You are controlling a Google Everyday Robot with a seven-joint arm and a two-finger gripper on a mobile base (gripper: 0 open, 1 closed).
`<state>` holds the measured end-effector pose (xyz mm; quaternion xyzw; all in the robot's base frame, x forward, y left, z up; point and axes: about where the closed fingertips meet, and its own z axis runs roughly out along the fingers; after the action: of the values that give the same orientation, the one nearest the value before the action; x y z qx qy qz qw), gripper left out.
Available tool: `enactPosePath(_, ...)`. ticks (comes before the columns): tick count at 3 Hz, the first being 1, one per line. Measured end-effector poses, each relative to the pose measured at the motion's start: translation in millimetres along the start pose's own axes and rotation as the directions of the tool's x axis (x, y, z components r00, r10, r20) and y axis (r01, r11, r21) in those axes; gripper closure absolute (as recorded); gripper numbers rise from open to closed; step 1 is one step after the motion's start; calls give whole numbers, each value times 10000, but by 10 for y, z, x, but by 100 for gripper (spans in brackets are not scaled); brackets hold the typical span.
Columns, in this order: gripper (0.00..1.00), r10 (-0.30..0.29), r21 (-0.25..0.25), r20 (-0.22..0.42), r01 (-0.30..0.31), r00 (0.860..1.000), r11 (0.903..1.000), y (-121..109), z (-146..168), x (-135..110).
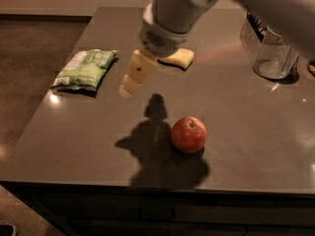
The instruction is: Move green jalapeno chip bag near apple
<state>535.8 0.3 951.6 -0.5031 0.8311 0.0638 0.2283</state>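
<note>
The green jalapeno chip bag point(86, 69) lies flat on the left part of the dark table point(256, 132), near its left edge. The red-orange apple point(188, 134) sits near the table's front, right of the middle. My gripper point(129, 85) hangs above the table between the two, right of the bag and up-left of the apple, pointing down and to the left. It touches neither. Its shadow falls on the table just left of the apple.
A pale yellow sponge point(178, 59) lies behind the gripper, partly hidden by my arm. A clear glass container point(269, 53) stands at the back right. The table's left edge drops to a dark floor, and below its front edge are dark drawers.
</note>
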Motion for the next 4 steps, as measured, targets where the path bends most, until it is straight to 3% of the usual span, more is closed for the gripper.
enactPosePath(2, 0, 235, 349, -962, -203, 9951, 9992, 155, 1252, -815)
enactPosePath(4, 0, 314, 563, -1884, -212, 9816, 9982, 111, 1821, -1301)
